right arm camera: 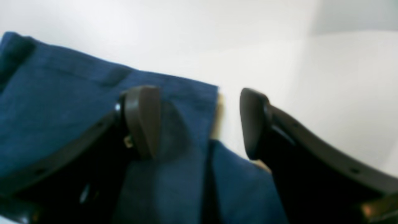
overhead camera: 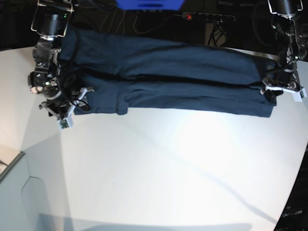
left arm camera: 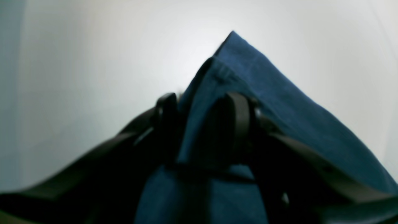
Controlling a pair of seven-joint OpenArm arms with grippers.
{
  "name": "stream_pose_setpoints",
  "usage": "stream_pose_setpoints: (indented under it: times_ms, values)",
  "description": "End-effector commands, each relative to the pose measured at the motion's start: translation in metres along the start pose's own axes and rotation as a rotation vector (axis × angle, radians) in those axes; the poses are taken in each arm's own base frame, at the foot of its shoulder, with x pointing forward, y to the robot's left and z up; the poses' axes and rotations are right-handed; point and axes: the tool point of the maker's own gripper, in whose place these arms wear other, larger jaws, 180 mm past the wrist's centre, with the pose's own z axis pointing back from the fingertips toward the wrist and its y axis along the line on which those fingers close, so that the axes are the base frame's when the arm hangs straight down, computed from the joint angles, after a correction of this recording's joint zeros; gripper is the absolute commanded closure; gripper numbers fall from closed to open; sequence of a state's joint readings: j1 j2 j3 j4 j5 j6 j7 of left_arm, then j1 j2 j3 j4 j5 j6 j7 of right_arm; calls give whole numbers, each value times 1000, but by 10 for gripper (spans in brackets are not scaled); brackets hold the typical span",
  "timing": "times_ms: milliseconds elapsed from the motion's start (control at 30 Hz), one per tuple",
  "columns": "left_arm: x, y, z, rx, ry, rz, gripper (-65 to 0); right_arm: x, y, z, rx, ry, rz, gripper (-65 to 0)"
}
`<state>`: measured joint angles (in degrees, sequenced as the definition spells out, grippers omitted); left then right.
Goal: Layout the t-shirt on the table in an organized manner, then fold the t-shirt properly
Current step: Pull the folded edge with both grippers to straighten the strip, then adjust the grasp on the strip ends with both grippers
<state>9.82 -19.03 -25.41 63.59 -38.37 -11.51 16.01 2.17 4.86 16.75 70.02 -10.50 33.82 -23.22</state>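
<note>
T-shirt (overhead camera: 168, 82) soft matt navy cloth; table (overhead camera: 168, 168) smooth white.

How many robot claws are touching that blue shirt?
2. The right gripper sits at the t-shirt's end on the base view's left, jaws open; the left gripper is at the opposite end. Actual contact is hard to confirm.

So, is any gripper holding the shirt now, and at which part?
The right gripper is open and holds nothing. The left gripper has a corner of the t-shirt between its fingers; a real grip cannot be told.
</note>
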Motion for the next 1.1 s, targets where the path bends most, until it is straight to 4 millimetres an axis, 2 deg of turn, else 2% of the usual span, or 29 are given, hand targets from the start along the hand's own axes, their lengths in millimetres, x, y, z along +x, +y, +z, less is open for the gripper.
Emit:
stream_pose_setpoints:
  times_ms: [0,67,133,233,333,433,500,600,700,800,900,1067]
  values:
    - [17,1,1,-7,-46,-9,-247,12,-4,0,0,-37,5,-399]
    - [18,1,0,-7,-47,-12,-247,4,3,-5,20,-15,3,-391]
    - [19,1,0,-7,-48,-13,-247,2,8,-7,33,-7,10,-340]
    - [19,1,0,-7,-48,-13,-247,5,11,-8,38,-12,10,-188]
    - [19,1,0,-3,-48,-12,-247,11,9,-6,31,-27,15,-10]
    - [19,1,0,-3,-48,-12,-247,36,1,7,-8,-95,50,0]
    - [17,1,0,-7,-44,-14,-247,43,-2,22,-33,-128,77,0]
    - [17,2,1,-5,-43,-16,-247,57,7,47,-61,-193,113,0]
    - [18,2,1,-5,-44,-17,-247,58,17,74,-80,-229,144,0]
    - [18,3,1,-4,-44,-17,-247,49,30,98,-86,-235,158,0]
    - [19,3,1,-4,-45,-16,-247,26,44,114,-74,-202,156,0]
    - [19,3,1,-4,-45,-18,-247,-15,55,120,-43,-111,140,0]
